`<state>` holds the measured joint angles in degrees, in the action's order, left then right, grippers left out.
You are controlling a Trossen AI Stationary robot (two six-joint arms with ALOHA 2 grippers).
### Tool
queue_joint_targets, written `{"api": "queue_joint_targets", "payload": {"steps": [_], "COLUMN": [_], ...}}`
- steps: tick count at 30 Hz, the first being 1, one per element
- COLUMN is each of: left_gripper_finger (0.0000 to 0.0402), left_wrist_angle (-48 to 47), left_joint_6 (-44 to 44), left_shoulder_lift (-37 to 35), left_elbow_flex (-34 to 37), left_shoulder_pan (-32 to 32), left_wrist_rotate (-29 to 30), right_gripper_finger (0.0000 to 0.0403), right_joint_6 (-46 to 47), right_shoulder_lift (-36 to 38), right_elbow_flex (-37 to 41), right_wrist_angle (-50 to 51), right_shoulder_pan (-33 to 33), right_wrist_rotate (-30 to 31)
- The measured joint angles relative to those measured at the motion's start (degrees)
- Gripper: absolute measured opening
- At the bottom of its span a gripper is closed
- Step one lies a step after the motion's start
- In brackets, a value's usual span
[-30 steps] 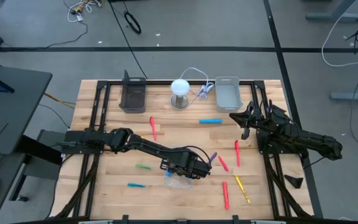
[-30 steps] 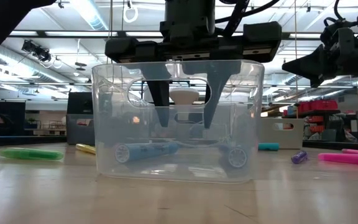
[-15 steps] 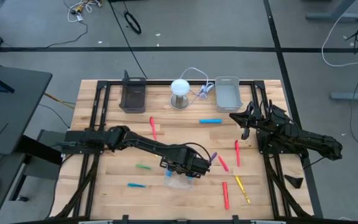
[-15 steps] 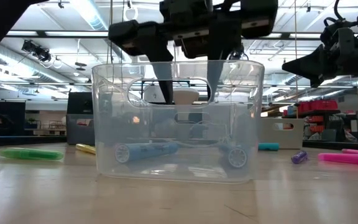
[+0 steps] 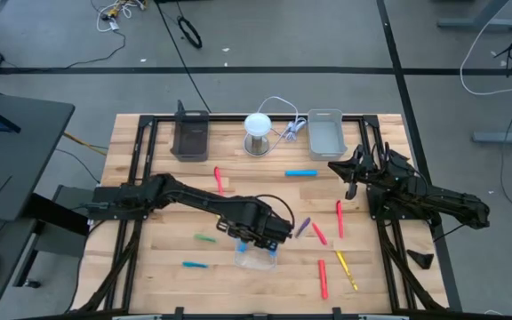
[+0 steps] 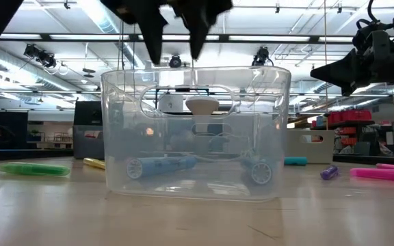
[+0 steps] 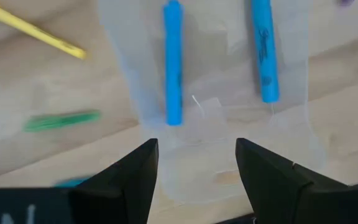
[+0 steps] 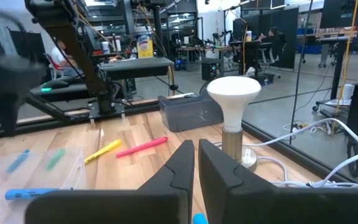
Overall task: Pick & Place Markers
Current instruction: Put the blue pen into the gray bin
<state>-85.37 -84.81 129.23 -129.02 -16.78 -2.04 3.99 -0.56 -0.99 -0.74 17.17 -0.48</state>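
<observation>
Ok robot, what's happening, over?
Left pincer open, above clear tray. Two blue markers inside. Right pincer shut, parked. Nothing blocking.

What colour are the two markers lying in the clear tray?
Both markers in the clear tray are blue, shown best in the left wrist view.

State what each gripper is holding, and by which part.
Nothing is held. The left gripper is open above the clear tray with two blue markers inside. The right gripper is shut and empty.
</observation>
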Motion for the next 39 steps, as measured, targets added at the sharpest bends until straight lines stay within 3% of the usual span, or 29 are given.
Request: {"api": "queue_joint_targets", "payload": {"steps": [12, 31, 39], "left_gripper_finger": [0.0222, 0.0222, 0.0222], "left_wrist_angle": [-4.65, -4.65, -3.20], "left_joint_6": [-2.89, -3.90, -6.45], "left_shoulder_lift": [-4.94, -5.03, -4.68], "left_elbow_flex": [-0.05, 0.03, 2.32], "left_shoulder_pan": [0.00, -0.91, -2.54], "left_wrist_rotate": [5.97, 4.34, 7.24], "right_gripper_finger": [0.0029, 0.0029, 0.0029], "right_joint_6": [0.00, 0.00, 0.00], "right_shoulder_lift": [0.00, 0.00, 0.00], "right_elbow_flex": [0.00, 0.00, 0.00], "right_wrist_angle": [-0.01, -0.01, -0.01], "right_shoulder_pan": [0.01, 0.02, 0.02], "right_wrist_rotate": [0.01, 0.01, -0.01]}}
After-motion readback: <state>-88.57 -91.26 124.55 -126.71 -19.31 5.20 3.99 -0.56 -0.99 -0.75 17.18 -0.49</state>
